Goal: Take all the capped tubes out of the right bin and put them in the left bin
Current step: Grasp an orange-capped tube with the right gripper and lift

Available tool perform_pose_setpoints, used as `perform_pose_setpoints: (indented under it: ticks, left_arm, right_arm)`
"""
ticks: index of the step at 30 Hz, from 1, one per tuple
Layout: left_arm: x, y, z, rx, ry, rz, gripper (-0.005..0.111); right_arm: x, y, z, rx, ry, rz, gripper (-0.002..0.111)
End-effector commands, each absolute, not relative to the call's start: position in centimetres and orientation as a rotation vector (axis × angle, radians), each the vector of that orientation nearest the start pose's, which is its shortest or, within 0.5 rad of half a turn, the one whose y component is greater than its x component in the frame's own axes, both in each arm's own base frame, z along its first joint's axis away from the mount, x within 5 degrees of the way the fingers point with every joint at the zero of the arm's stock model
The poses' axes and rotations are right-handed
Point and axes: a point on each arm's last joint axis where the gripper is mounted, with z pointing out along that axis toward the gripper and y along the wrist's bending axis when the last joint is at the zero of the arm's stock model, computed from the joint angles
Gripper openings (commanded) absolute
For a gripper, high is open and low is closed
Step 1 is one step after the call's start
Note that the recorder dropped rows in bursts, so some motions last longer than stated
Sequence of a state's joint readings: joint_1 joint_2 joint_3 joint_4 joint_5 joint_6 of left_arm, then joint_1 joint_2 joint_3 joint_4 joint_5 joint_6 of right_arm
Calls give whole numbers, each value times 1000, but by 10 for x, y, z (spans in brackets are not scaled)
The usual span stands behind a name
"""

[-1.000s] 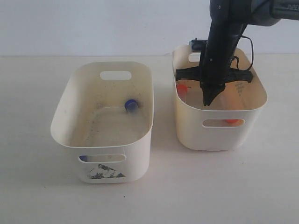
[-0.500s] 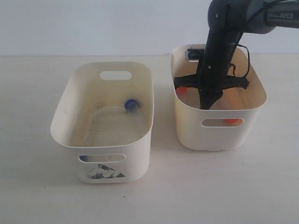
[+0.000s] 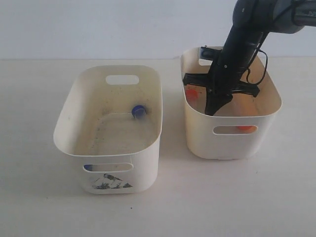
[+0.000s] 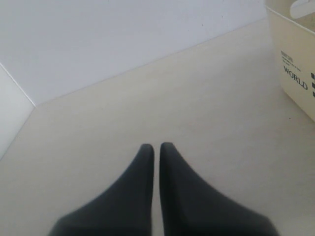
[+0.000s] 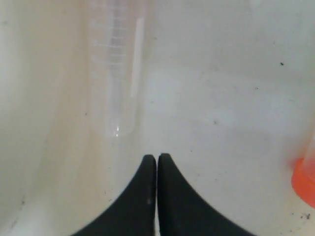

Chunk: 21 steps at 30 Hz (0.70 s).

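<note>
Done: two blue-capped tubes (image 3: 138, 111) lie in the left bin (image 3: 69, 118). One is by its right wall, and the other's cap shows through the front slot.
Left to do: two orange-capped tubes (image 3: 191, 94) wait in the right bin (image 3: 232, 145), near the bench's far edge.
Right claw (image 5: 156, 158): down inside the right bin, jaws pressed together on nothing, with a clear tube (image 5: 115, 73) just ahead of the tips.
Left claw (image 4: 155, 147): closed and empty over bare bench (image 4: 147, 98).
Progress: about halfway, I'd judge.

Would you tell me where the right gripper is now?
In the exterior view, the right gripper is down inside the right bin, just right of an orange cap.
</note>
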<state>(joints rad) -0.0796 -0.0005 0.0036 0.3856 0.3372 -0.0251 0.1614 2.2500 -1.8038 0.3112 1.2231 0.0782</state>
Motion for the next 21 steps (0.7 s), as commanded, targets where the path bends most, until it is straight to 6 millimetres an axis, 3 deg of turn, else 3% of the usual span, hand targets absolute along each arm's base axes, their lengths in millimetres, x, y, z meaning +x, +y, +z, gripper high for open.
perform_pose_setpoints:
  ticks: [1,15,18,21]
  left_arm:
    - [54,7,185,283,1782,285,4]
    - [54,7,185,283,1782,285,4]
    - [54,7,185,283,1782,285,4]
    - [54,7,185,283,1782,285,4]
  right_arm:
    - [443,100,166,37,3110,496,0]
    - [457,103,168,59,2948,536,2]
    - [458,103,168,59,2944,533,18]
    - [458,103,168,59,2942,533,51]
